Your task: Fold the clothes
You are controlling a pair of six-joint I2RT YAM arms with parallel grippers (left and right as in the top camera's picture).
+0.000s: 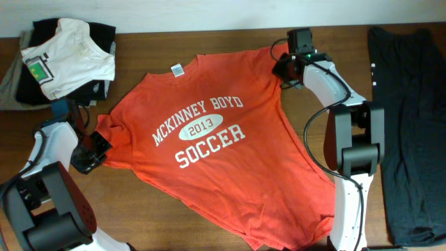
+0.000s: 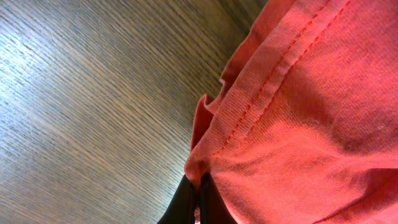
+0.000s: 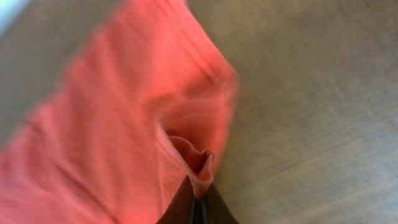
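Observation:
The red-orange T-shirt [image 1: 209, 139] lies spread face up on the wooden table, its white "2013 SOCCER" print and oval logo showing. My left gripper [image 1: 95, 143] is shut on the hem of the shirt's left sleeve; in the left wrist view the jaws [image 2: 200, 186] pinch a fold of red cloth [image 2: 298, 112]. My right gripper [image 1: 284, 67] is shut on the right sleeve at the far right of the shirt; in the right wrist view the jaws [image 3: 198, 198] pinch a fold of red cloth [image 3: 124, 124].
A white shirt with a green patch [image 1: 66, 56] lies on dark clothes at the back left. A long black garment [image 1: 408, 125] lies along the right side. Bare wood [image 1: 139, 216] shows in front of the shirt.

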